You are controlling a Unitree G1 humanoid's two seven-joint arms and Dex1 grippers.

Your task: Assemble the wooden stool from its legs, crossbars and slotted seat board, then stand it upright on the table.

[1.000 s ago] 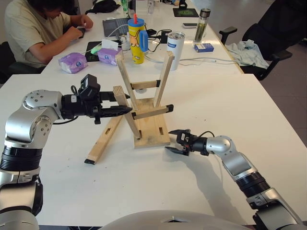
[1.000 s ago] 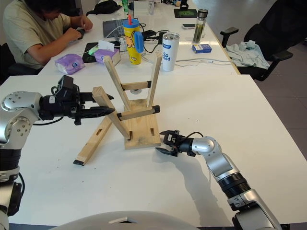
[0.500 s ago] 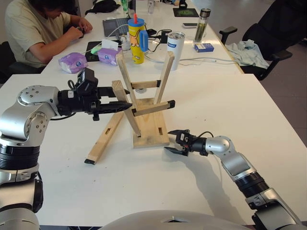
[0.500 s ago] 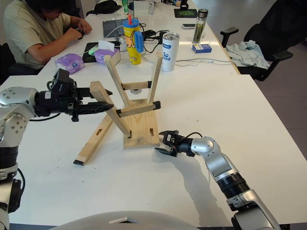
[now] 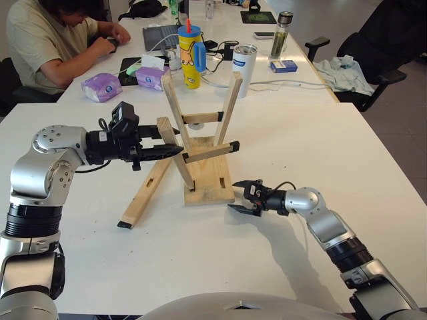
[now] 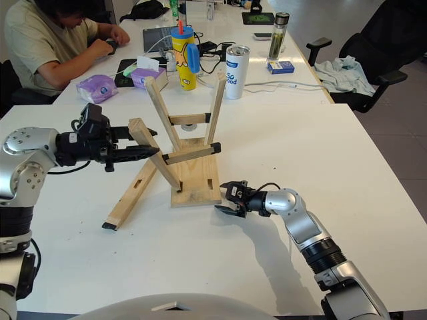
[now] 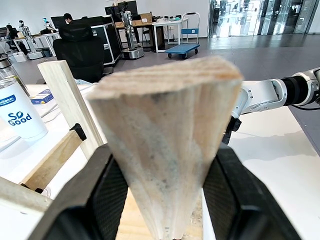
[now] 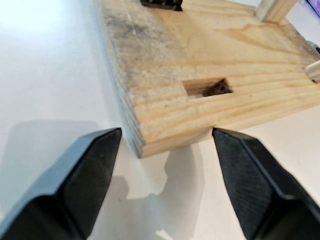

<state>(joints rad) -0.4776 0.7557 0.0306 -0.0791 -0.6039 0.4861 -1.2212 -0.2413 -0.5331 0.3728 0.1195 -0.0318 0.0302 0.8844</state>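
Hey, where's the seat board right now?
In the head views, the seat board lies flat on the table, with the right end effector open at its near right corner.

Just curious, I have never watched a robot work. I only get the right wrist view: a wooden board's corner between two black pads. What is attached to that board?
Observer: Two legs rise from the seat board, joined by a crossbar; the board lies on a white table.
Operator: What is the other hand doing?
Observer: The left hand is shut on a third leg, held tilted beside those two.
Operator: Any loose parts?
Observer: One long wooden piece rests on the table, left of the board.
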